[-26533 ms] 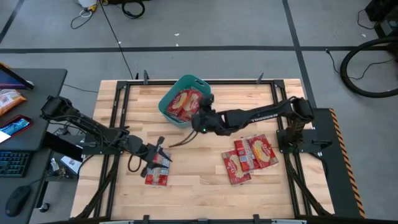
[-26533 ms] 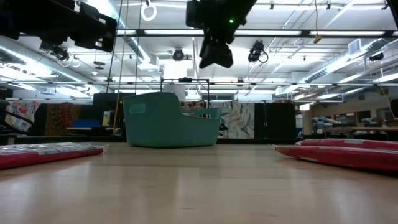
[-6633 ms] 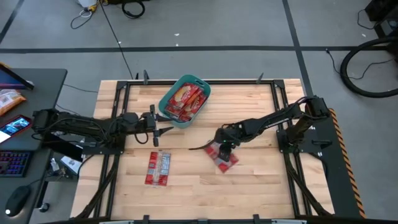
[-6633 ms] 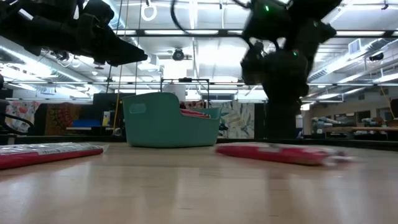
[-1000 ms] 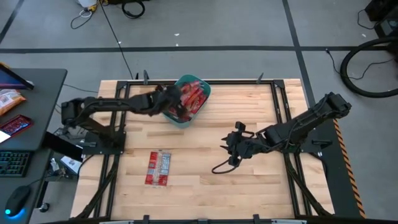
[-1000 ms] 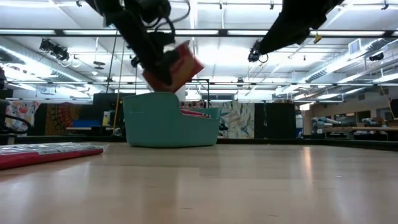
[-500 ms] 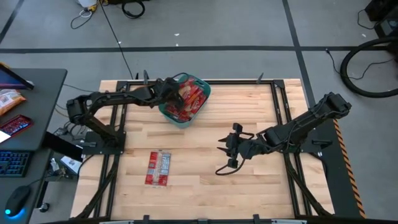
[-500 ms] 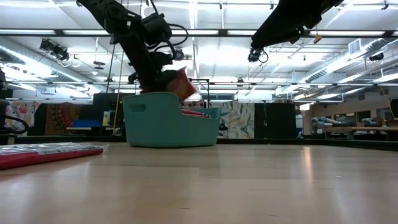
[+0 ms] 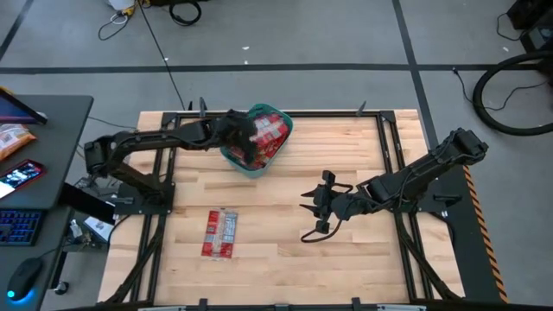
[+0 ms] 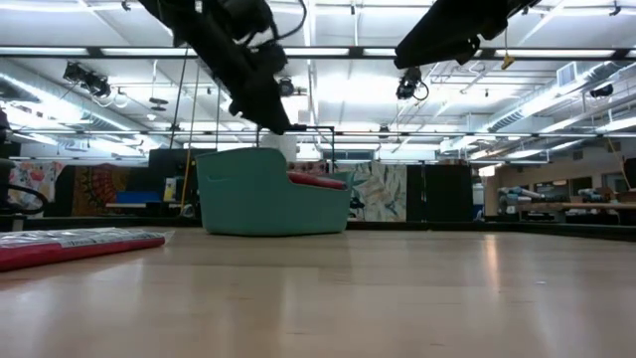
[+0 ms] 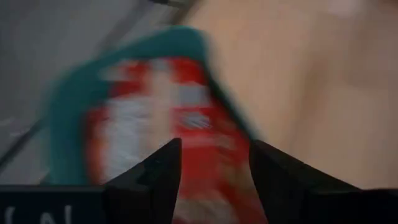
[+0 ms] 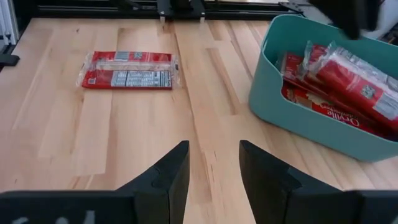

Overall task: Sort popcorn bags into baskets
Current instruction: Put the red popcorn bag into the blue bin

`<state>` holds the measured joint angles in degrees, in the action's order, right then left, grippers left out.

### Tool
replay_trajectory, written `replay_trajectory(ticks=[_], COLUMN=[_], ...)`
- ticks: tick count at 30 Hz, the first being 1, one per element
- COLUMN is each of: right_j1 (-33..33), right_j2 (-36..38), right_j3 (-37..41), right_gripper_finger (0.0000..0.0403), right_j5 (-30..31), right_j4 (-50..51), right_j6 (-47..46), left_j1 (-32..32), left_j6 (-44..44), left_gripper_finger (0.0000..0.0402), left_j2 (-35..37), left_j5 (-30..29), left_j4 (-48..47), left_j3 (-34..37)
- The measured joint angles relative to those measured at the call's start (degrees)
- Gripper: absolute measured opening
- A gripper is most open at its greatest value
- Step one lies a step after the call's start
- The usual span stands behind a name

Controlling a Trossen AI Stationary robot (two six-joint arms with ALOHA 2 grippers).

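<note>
With one popcorn bag point(image 9: 219, 233) left flat on the table point(image 9: 276, 259), the sort looks near its last step.

Since the tub point(image 9: 233, 155) holds a leaning stack of red bags point(image 9: 266, 136) that rises above its rim, only that last bag, well apart from both grippers, seems to remain. The left gripper point(image 9: 244, 141) hangs over the tub's near rim, directly above the stack; its fingers point(image 11: 152, 177) stand parted with nothing between them, so I judge a drop just made. The right gripper point(image 9: 313, 210) waits above bare wood, fingers point(image 12: 168, 177) spread and empty; from it, the tub sits ahead to one side and the loose bag ahead to the other. Next move, as I judge it: one arm reaches down to the loose bag, pinches an edge, and carries it over the tub rim. The stack is high, so a bag may slide off.
</note>
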<state>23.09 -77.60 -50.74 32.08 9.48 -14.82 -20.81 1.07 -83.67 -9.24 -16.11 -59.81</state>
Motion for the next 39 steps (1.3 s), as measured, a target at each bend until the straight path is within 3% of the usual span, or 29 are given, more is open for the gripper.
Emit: replay_trajectory(ticks=[5, 9, 16, 21, 27, 33, 39], right_j1=[0.0, -0.4, -2.6, -4.9, -8.2, -12.6, -15.6], right_j2=[0.0, -0.1, -0.1, -0.1, -0.1, -0.1, -0.1], right_j3=[0.0, 0.0, 0.0, 0.0, 0.0, 0.0, 0.0], right_gripper_finger=[0.0144, 0.0144, 0.0144, 0.0144, 0.0144, 0.0144, 0.0144], right_j5=[0.3, 1.5, 2.0, 1.5, 0.5, -8.1, -14.0], right_j4=[0.0, 0.0, -3.5, -8.1, -15.2, -17.8, -19.4], right_j6=[1.7, 5.3, 12.8, 22.0, 28.6, 29.8, 30.0], left_j1=[5.6, 12.5, 22.9, 31.5, 40.7, 49.8, 56.5], left_j6=[-6.5, -7.5, 1.5, 8.2, 23.2, 38.9, 48.1], left_gripper_finger=[0.0192, 0.0192, 0.0192, 0.0192, 0.0192, 0.0192, 0.0192], left_j2=[2.2, 1.9, 1.6, 1.2, 1.2, 1.2, 1.1], left_j5=[19.7, 23.0, 22.8, 20.6, 16.2, 10.4, 1.0], left_j4=[-7.0, -11.2, -17.8, -17.6, -16.6, -15.5, -15.6], left_j3=[0.0, 0.0, 0.2, 3.0, 8.8, 11.5, 11.6])
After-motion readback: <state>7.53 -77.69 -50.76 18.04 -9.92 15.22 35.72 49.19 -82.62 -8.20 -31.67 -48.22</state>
